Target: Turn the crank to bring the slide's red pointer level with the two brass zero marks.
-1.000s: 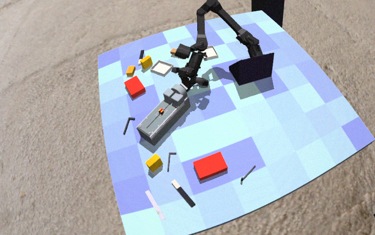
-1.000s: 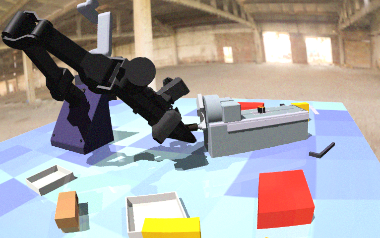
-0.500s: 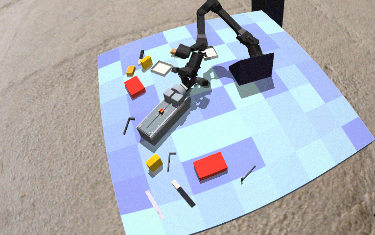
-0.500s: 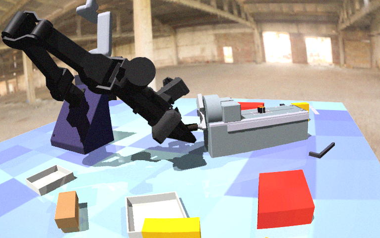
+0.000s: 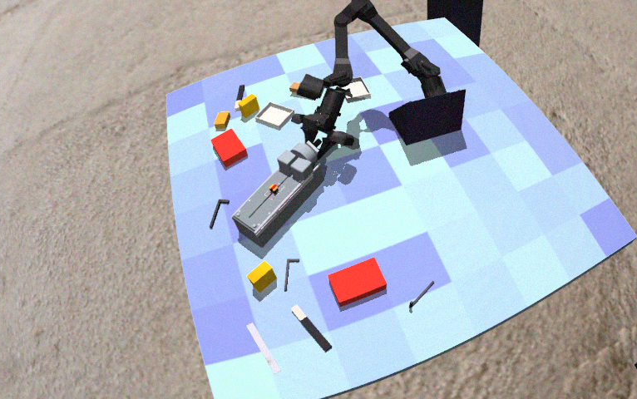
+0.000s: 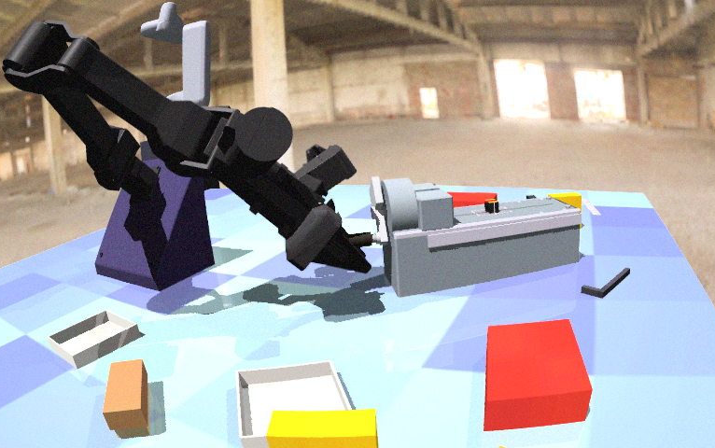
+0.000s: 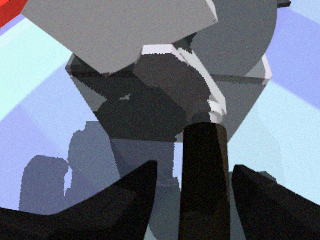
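We judge the task nearly done: our gripper [image 7: 200, 220] stands apart around the crank handle [image 7: 203, 180], gripping nothing, while the red pointer [image 5: 274, 188] sits mid-slide on the machine [image 5: 268, 207], alignment unclear.

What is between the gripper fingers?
The dark crank handle stands between the opened fingers, with gaps on both sides. Its near end is out of view.
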Robot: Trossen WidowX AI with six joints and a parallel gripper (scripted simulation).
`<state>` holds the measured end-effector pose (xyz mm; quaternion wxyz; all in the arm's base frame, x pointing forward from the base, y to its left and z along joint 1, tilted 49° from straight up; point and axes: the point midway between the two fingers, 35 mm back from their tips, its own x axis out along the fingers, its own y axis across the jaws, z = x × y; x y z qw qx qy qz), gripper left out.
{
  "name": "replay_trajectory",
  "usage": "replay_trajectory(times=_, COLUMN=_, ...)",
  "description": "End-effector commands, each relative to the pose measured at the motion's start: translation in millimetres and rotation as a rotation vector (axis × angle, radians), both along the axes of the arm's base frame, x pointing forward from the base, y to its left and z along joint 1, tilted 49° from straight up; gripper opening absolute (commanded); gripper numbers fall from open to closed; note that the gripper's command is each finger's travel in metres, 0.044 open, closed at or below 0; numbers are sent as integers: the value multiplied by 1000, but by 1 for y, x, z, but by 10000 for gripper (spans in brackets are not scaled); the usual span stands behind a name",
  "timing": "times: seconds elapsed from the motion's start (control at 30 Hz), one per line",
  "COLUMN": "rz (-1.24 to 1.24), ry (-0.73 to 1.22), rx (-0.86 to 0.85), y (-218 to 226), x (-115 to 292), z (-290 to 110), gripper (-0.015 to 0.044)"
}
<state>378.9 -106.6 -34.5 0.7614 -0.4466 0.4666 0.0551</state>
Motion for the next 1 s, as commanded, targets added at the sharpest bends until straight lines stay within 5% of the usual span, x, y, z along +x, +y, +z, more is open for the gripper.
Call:
replay_trajectory(times=0.0, rz=0, ry=-1, rx=-1, y=0, x=0, z=0, gripper=289)
replay_trajectory(times=0.2, rz=0, ry=-1, rx=-1, y=0, x=0, z=0, gripper=440)
replay_trajectory(times=0.97, rz=7, ry=4, rx=12, y=107, x=15, z=88, gripper=440)
